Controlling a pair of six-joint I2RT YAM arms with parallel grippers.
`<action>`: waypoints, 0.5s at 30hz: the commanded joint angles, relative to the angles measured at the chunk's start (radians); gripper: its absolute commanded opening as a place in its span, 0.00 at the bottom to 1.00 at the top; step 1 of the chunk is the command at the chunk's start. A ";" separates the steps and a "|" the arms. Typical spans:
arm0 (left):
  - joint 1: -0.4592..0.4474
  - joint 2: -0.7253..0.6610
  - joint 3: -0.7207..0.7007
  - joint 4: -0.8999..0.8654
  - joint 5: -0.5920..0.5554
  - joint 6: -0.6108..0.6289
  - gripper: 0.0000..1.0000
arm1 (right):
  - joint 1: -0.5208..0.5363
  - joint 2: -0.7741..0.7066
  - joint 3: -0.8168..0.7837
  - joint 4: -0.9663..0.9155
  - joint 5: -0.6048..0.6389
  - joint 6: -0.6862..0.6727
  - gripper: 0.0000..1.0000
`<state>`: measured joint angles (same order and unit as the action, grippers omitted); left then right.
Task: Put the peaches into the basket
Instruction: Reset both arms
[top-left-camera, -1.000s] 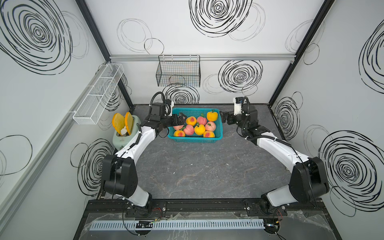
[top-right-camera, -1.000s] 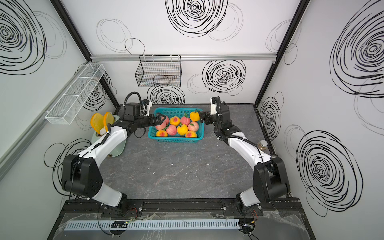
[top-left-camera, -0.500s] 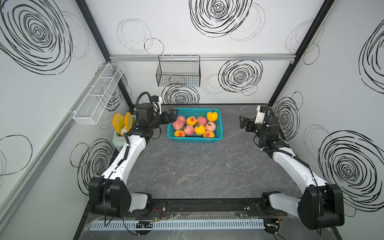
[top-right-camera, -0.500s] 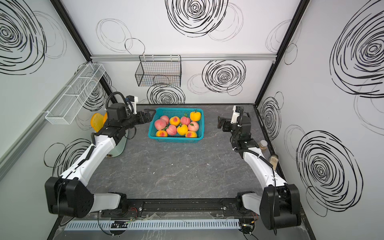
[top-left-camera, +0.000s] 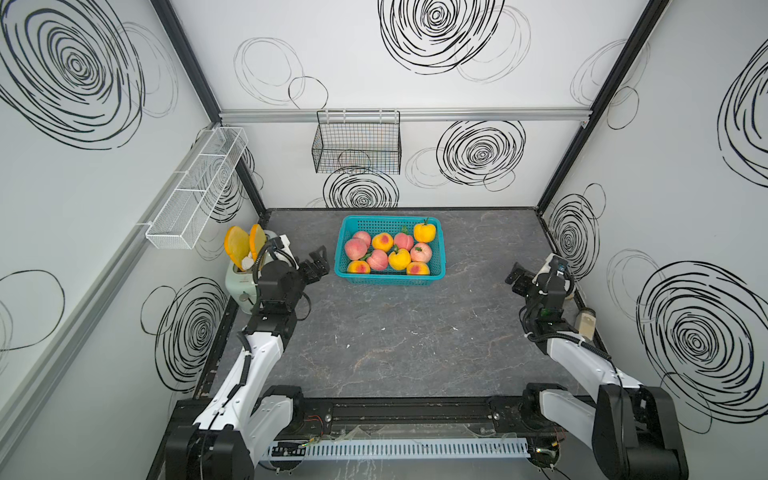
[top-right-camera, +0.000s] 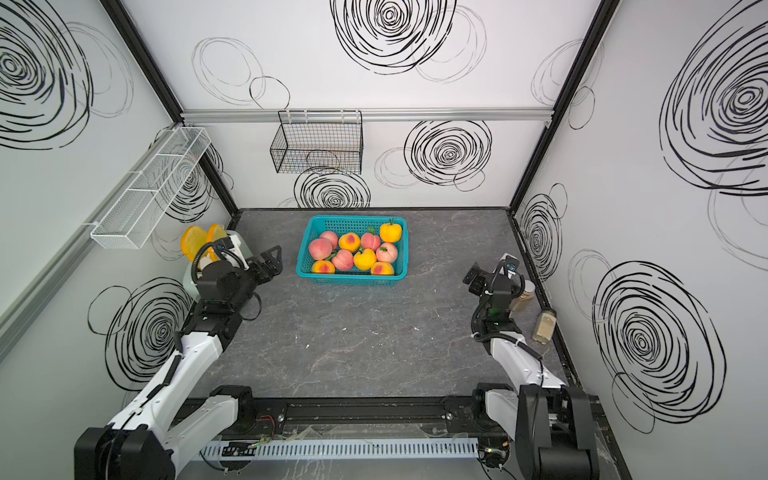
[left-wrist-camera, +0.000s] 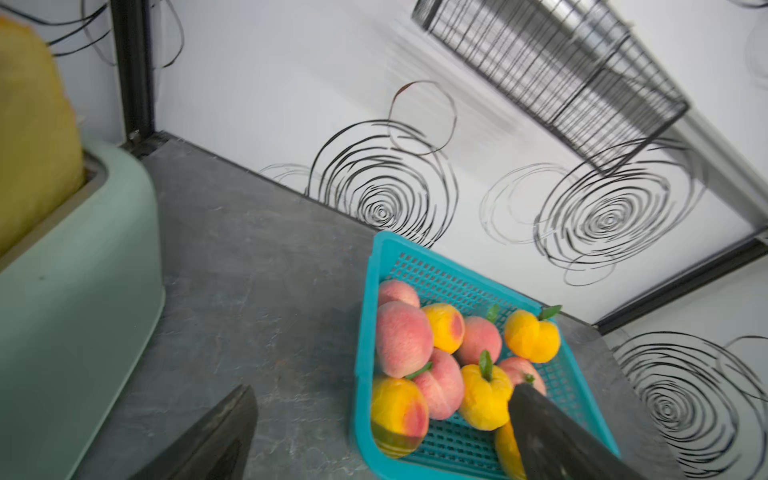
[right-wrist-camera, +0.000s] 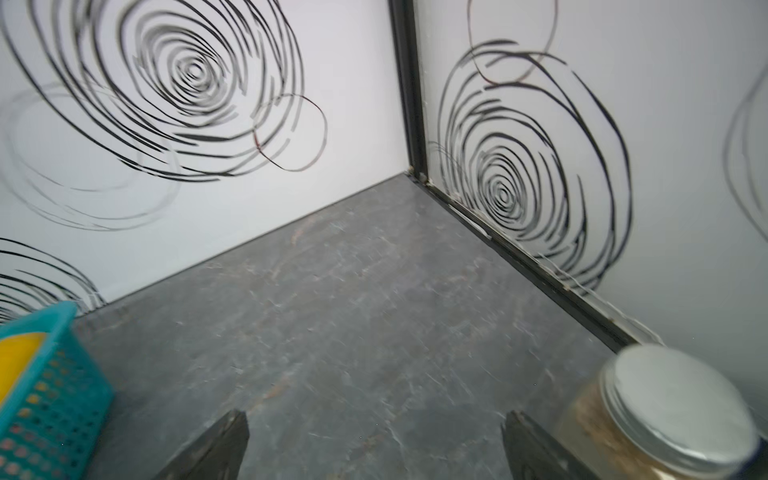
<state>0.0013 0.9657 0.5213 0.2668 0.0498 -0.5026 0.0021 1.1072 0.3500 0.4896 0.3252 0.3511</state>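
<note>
The left gripper (top-left-camera: 319, 262) is wide open and empty. The basket (top-left-camera: 339, 253) is just in front of it, apart, with the peaches (top-left-camera: 381, 259) inside. A toaster (top-left-camera: 237, 291) is to the left of this claw. The right gripper (top-left-camera: 513, 279) is also wide open and empty, with bare table (top-left-camera: 473, 266) between it and the basket and a jar (right-wrist-camera: 673, 411) close beside it. Both arms are bent, near the side walls.

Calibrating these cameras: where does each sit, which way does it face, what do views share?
Top views: high above the front, looking down at the table; both arms, left end effector and right end effector show.
Left wrist: on the left arm, facing the basket of peaches; its fingers show.
Right wrist: on the right arm, facing the back corner; its fingers and a jar show.
Shared: all see the basket.
</note>
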 joint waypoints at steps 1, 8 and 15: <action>0.006 -0.014 -0.103 0.216 -0.127 0.036 0.98 | -0.006 0.017 -0.014 0.165 0.157 -0.076 0.99; 0.003 0.010 -0.294 0.475 -0.277 0.206 0.98 | -0.017 0.067 -0.172 0.461 0.096 -0.189 0.99; 0.024 0.152 -0.362 0.711 -0.216 0.346 0.98 | -0.016 0.189 -0.177 0.607 -0.044 -0.215 0.99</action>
<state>0.0082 1.0767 0.1829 0.7631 -0.1795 -0.2436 -0.0147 1.2739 0.1497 0.9524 0.3367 0.1692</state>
